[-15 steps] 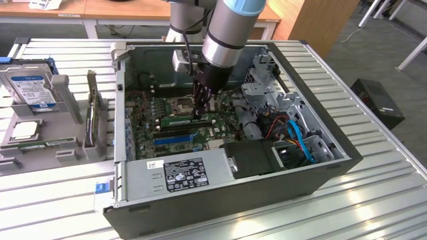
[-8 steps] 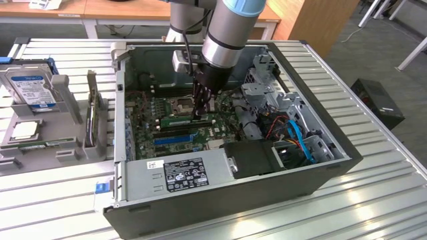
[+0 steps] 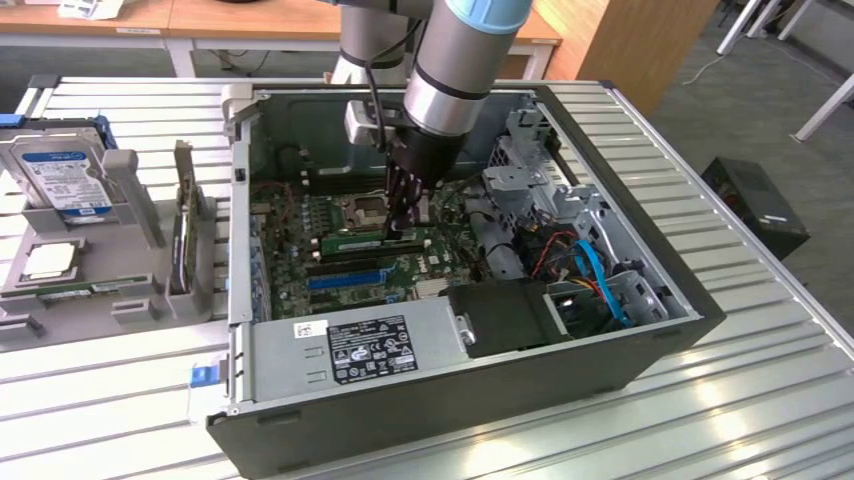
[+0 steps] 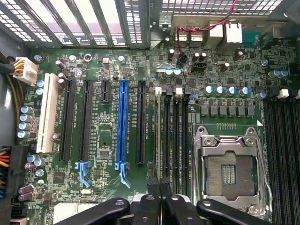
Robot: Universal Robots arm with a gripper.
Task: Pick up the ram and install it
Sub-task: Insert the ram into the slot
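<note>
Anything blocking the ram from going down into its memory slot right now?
Nothing visible does. The ram, gripped at the tips of the hand, lies along the memory slots beside the CPU socket.

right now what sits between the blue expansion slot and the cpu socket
In the wrist view, a long black slot and then the bank of memory slots lie between the blue expansion slot and the CPU socket.

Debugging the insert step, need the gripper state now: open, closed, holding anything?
Gripper: closed, tips down at the ram; whether it grips the ram or only presses on it cannot be told.
</note>
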